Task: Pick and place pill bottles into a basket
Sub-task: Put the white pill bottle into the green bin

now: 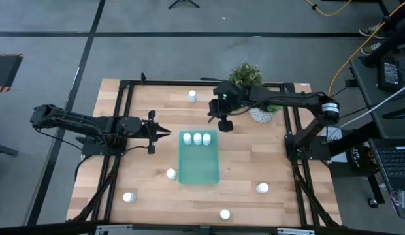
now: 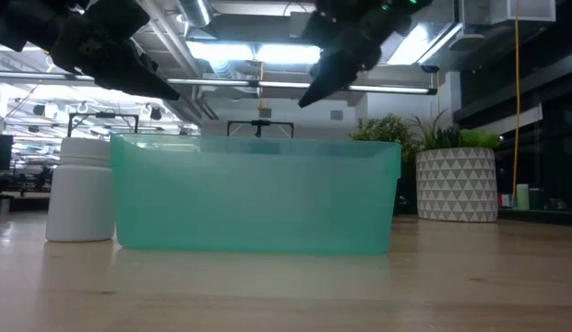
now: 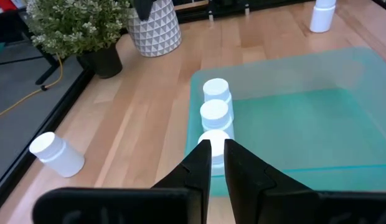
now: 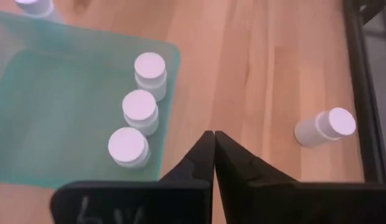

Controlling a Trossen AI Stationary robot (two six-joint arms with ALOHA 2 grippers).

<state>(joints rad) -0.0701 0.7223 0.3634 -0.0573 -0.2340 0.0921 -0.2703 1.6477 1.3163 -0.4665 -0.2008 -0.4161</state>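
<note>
handling: small white cylindrical plastic pill bottles (image 1: 197,138) look light, rigid and smooth; best pinched across the body below the cap, since a bottle lying on its side may roll.
look: all alike, plain white, flat round caps.
basket: shallow translucent teal-green plastic tray (image 1: 200,166), frame centre; three bottles stand in a row at its upper end.
loose bottles: five on the wooden table (image 1: 242,156), one up top, four toward the lower edge.
right gripper (image 1: 223,121): pinched shut, empty, just upper right of the tray.
left gripper (image 1: 164,133): nearly closed, empty, left of the tray.
</note>
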